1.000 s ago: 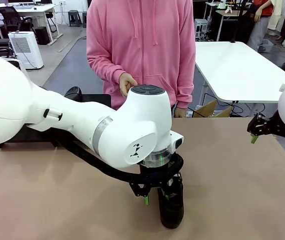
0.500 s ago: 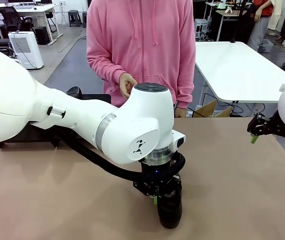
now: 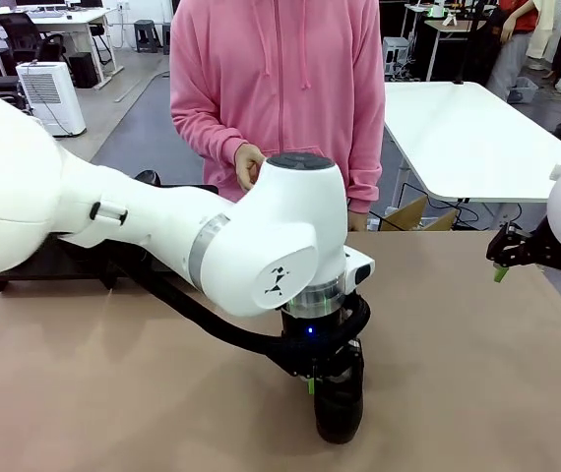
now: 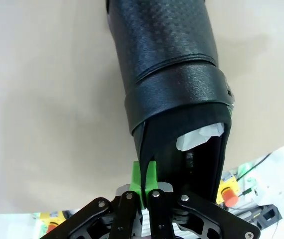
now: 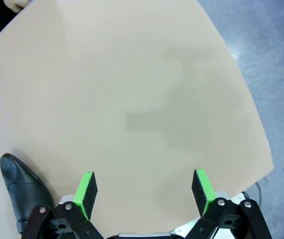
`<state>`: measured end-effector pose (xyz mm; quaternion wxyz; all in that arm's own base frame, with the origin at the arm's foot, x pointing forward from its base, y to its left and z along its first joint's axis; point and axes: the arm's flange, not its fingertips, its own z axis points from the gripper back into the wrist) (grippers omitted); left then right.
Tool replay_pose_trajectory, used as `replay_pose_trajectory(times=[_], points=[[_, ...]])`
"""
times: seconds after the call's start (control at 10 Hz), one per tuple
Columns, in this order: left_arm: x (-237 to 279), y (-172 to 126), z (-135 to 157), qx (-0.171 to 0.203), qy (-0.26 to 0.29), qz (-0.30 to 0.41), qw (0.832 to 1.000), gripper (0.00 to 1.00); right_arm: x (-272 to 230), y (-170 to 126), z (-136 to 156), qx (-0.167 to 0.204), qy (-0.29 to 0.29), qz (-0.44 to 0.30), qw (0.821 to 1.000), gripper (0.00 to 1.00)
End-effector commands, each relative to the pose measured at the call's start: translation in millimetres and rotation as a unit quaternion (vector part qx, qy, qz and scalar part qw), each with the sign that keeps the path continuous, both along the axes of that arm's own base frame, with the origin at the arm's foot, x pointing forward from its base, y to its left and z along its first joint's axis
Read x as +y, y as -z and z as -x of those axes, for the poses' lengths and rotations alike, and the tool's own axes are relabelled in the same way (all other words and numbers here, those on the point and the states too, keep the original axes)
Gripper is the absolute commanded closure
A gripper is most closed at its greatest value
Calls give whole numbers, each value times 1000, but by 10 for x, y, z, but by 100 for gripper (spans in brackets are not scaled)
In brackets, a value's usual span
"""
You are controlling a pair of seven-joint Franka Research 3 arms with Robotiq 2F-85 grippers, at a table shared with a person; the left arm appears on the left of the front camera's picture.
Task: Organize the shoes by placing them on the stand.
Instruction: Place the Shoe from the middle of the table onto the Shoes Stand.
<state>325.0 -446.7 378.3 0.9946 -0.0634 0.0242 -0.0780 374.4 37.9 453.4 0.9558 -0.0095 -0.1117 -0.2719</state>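
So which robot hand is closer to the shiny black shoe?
The left. The left gripper is shut on the shoe's side wall, while the right gripper hangs open at the table's right edge.

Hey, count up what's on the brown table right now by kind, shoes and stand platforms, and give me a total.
Black shoes: 2, one in the left end effector, another behind that arm
Stand platforms: 1 in view, mostly hidden
Total: 3
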Motion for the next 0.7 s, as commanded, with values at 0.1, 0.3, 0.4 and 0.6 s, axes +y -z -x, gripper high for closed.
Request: replay_pose_trajectory(times=[0.1, 0.3, 0.4, 0.6], points=[[517, -628, 59, -94, 3, 24, 995, 100, -19, -4, -3, -5, -10, -6, 1000, 0], [994, -953, -97, -163, -36, 1, 986, 100, -19, -4, -3, -5, -10, -6, 1000, 0], [1257, -1064, -251, -202, -74, -26, 976, 100, -19, -4, -3, -5, -10, -6, 1000, 0], [1708, -1127, -641, -258, -118, -53, 958, 100, -19, -4, -3, -5, -10, -6, 1000, 0]])
